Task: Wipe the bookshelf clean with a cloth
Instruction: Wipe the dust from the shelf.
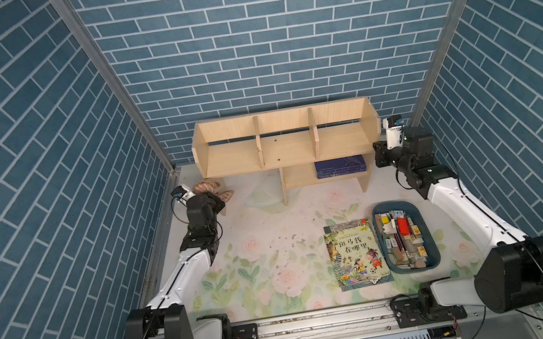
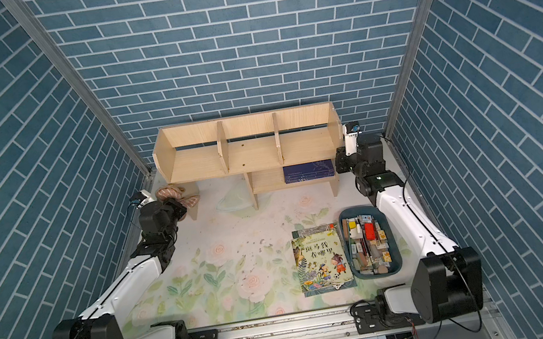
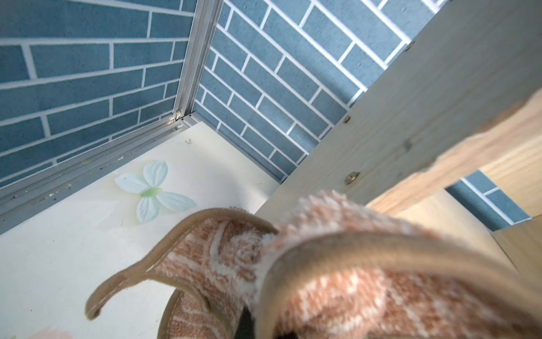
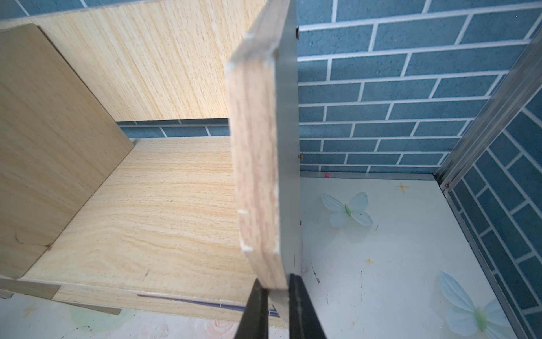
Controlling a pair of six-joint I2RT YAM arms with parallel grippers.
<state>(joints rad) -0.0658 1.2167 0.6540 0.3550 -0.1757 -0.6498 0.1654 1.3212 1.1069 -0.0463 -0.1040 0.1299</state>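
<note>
With our left hand [image 1: 215, 200] clamped on the cloth [image 1: 205, 186] and right hand [image 4: 274, 289] pinching one end of the bookshelf [image 1: 282, 150], a hard wipe could slide it loose.

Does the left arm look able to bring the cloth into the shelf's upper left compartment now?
Probably yes. The left end effector holds the cloth beside the bookshelf's left end; that compartment is open-fronted and bare, with only the side panel between.
</note>
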